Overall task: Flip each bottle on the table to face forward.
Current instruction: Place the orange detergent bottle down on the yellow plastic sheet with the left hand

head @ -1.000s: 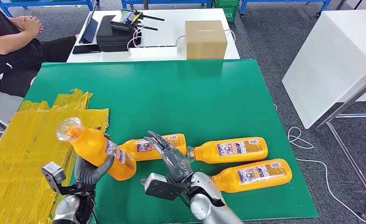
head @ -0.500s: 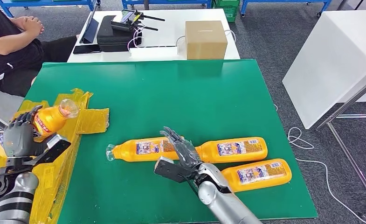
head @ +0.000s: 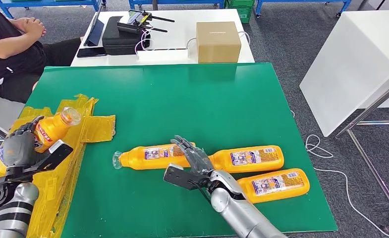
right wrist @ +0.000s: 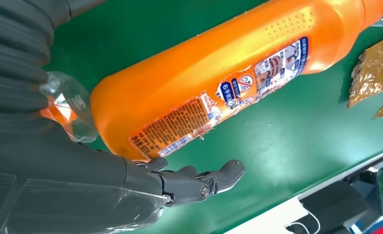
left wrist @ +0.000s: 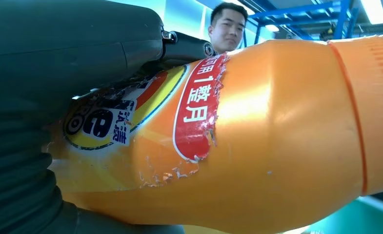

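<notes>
Nearest us, our right hand (head: 194,159) lies spread, holding nothing, against the lying bottle (head: 150,156), which seems to touch its fingers; two more bottles (head: 247,157) lie toward the green tabletop's (head: 207,99) right edge. At the left edge, our left hand (head: 18,145) grips a tilted bottle (head: 53,126) over yellow sheeting (head: 90,126).

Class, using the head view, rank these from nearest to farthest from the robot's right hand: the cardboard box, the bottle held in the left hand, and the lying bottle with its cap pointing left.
1. The lying bottle, right beside the right hand.
2. The held bottle, in the left hand over the yellow sheets.
3. The cardboard box, on the white table beyond the green mat.
</notes>
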### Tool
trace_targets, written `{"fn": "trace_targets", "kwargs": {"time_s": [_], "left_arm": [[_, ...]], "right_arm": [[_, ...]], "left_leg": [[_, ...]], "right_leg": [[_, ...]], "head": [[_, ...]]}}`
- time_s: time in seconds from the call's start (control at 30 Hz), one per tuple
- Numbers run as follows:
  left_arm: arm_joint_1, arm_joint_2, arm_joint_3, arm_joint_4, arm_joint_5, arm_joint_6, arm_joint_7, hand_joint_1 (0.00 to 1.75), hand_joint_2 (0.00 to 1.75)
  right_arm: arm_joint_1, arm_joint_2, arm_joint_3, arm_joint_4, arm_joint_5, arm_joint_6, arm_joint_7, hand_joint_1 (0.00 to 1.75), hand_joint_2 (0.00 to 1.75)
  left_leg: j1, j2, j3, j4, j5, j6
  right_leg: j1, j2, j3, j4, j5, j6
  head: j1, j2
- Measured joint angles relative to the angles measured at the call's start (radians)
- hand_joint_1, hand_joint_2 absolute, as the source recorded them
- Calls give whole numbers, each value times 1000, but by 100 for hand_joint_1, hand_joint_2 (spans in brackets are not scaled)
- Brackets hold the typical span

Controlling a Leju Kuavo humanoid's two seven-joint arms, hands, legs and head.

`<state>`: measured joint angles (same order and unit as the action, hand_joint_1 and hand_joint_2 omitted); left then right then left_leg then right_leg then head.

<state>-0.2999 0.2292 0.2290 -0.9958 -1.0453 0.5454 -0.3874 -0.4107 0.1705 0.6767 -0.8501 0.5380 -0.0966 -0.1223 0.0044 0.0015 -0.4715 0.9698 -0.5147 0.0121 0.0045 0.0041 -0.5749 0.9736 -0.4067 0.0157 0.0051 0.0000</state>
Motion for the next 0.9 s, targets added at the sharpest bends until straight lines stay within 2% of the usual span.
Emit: {"fn": "trace_targets", "kwargs": {"time_s": [0.17, 0.43, 0.47, 0.57, 0.6, 0.77, 0.9], "left_arm": [[-20, 4, -33, 53, -19, -32, -2, 175, 175], [-65, 16, -102, 159, -23, -176, -33, 175, 175], [-74, 21, -114, 177, -29, -200, -38, 163, 175], [-105, 40, -155, 231, -46, -274, -47, 32, 44], [-115, 46, -167, 250, -53, -295, -47, 0, 0], [-165, 72, -238, 350, -123, -343, -4, 0, 0], [-193, 87, -272, 397, -113, -351, -13, 0, 0]], "right_arm": [[-23, 4, 14, 25, -1, 10, 10, 0, 175], [-75, 33, 47, 96, 19, 26, 25, 0, 175], [-84, 40, 53, 110, 26, 25, 29, 0, 175], [-107, 64, 75, 149, 49, 28, 39, 0, 175], [-115, 72, 82, 161, 55, 32, 42, 0, 175], [-150, 106, 119, 220, 75, 54, 54, 0, 175], [-165, 120, 140, 247, 85, 66, 63, 0, 175]], "left_leg": [[0, 0, 0, 0, 0, 0], [0, 0, 0, 0, 0, 0], [0, 0, 0, 0, 0, 0], [0, 0, 0, 0, 0, 0], [0, 0, 1, 0, 0, 0], [0, 0, 2, 0, 0, -1], [0, 0, 4, 0, 1, -1]], "right_leg": [[0, 0, 0, 0, 0, 0], [0, 0, 0, 0, 0, 0], [0, 0, 0, 0, 0, 0], [0, 0, 0, 1, 0, 0], [0, 0, 0, 1, 0, 0], [-1, 0, 1, 3, 0, 0], [-2, 0, 2, 4, 0, 0]], "head": [[0, 0], [0, 0], [0, 0], [0, 0], [0, 0], [0, 0], [0, 0]]}}
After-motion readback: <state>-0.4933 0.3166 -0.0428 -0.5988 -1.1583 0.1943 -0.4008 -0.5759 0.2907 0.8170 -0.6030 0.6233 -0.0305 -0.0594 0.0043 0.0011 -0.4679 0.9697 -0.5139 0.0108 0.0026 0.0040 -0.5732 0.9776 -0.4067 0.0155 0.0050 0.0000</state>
